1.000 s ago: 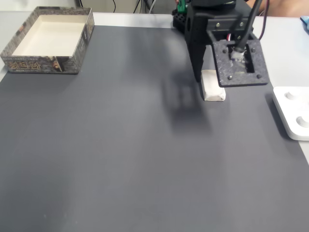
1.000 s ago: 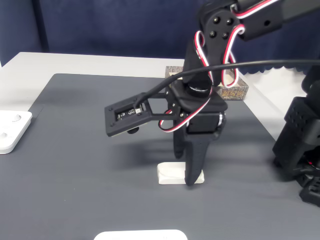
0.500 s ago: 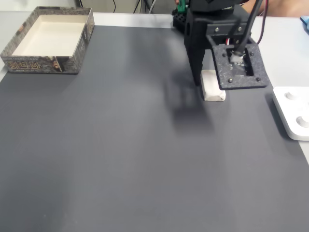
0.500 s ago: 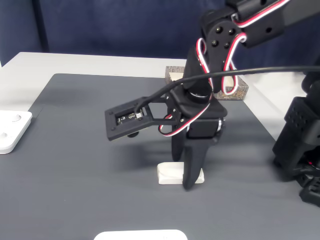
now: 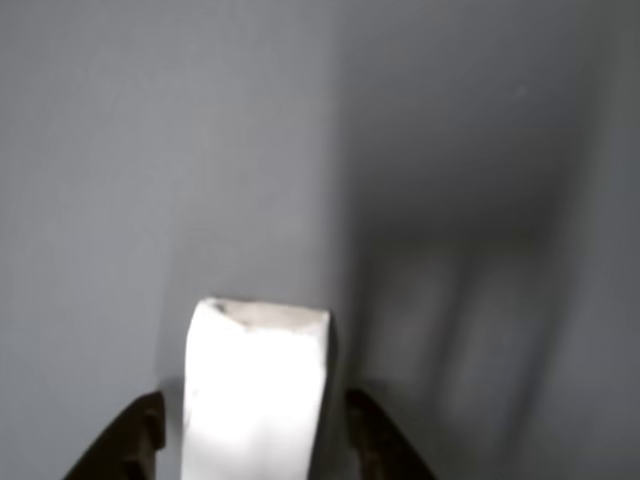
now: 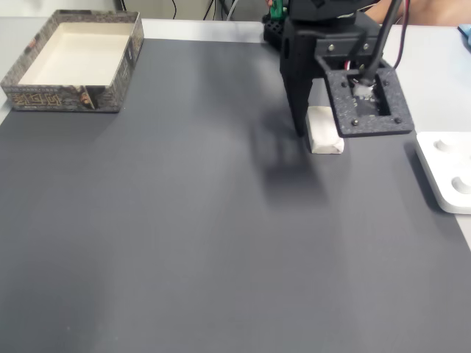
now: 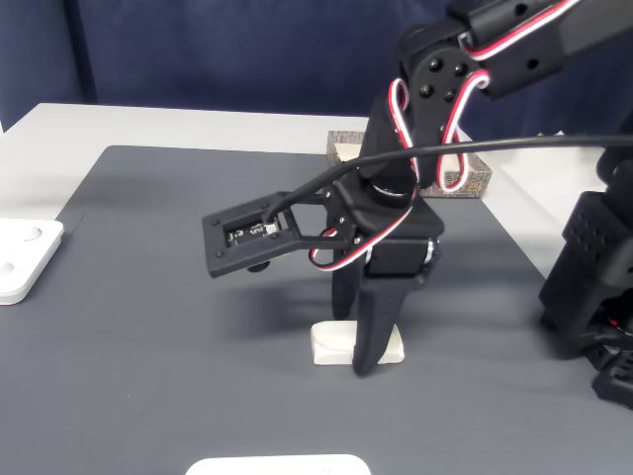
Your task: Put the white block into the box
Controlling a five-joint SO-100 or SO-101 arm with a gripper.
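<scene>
White block [image 6: 324, 132]: small, plain, rounded corners, lying flat on the dark grey table [image 6: 184, 235], long side facing the camera in a fixed view [image 7: 336, 343]. Box [image 6: 73, 62]: shallow, cream interior, patterned brownish outer walls, upright at the table's far left corner, well apart from the block.

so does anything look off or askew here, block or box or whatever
Nothing stands out. The white block lies flat on the dark mat between the gripper fingers, and the box sits upright and intact at the mat's far corner.

Black printed arm [image 7: 396, 237] — red-and-white cables [image 7: 457, 94]
</scene>
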